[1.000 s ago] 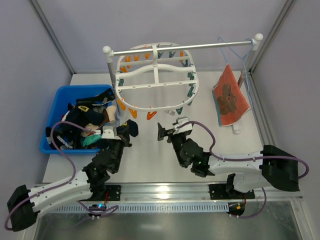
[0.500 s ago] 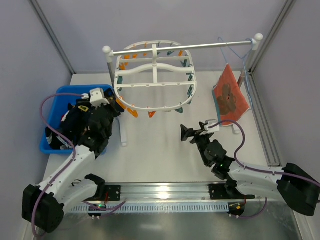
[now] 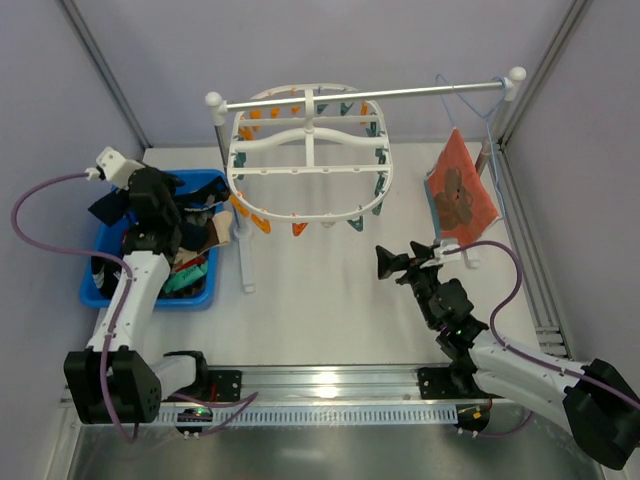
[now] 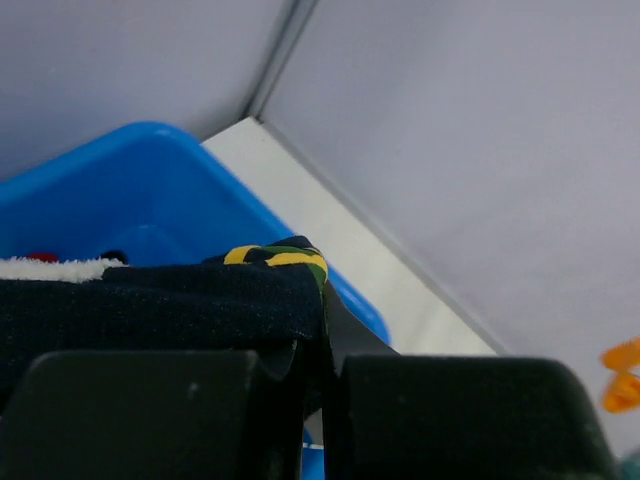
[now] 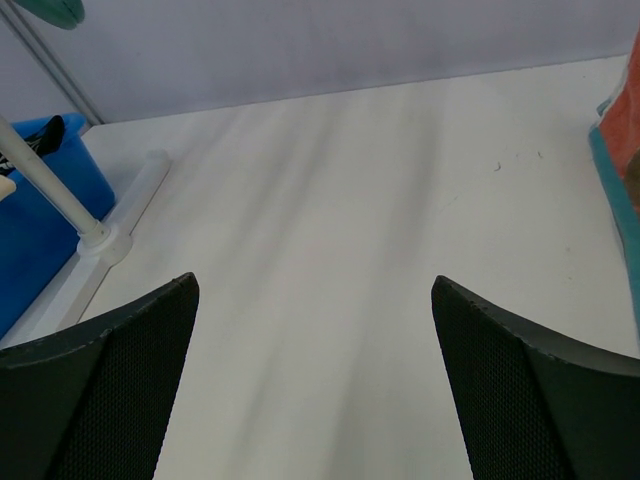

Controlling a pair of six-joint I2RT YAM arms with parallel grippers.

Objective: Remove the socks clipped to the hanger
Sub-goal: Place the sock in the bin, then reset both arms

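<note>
Gripping a dark sock (image 4: pixel 160 300) with a yellow-green band, the left end effector (image 4: pixel 320 368) is pinched nearly closed at upper left of the top view, over the blue bin (image 3: pixel 92 292). The sock's long axis runs left-right in the wrist view. The right end effector (image 5: pixel 315 285) is spread wide above the counter (image 5: pixel 330 180). The hanger (image 3: pixel 310 169) hangs at upper centre, its long axis left-right.

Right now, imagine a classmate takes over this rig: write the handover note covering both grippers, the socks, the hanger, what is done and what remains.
Left gripper: shut on a dark sock with a yellow-green band, over the blue bin.
Right gripper: open, empty, above the table.
Hanger: on the rail; no sock visible on its clips.
Other socks: piled in the bin.
Done: unclipping, as far as shows.
Left: release the held sock into the bin.
</note>
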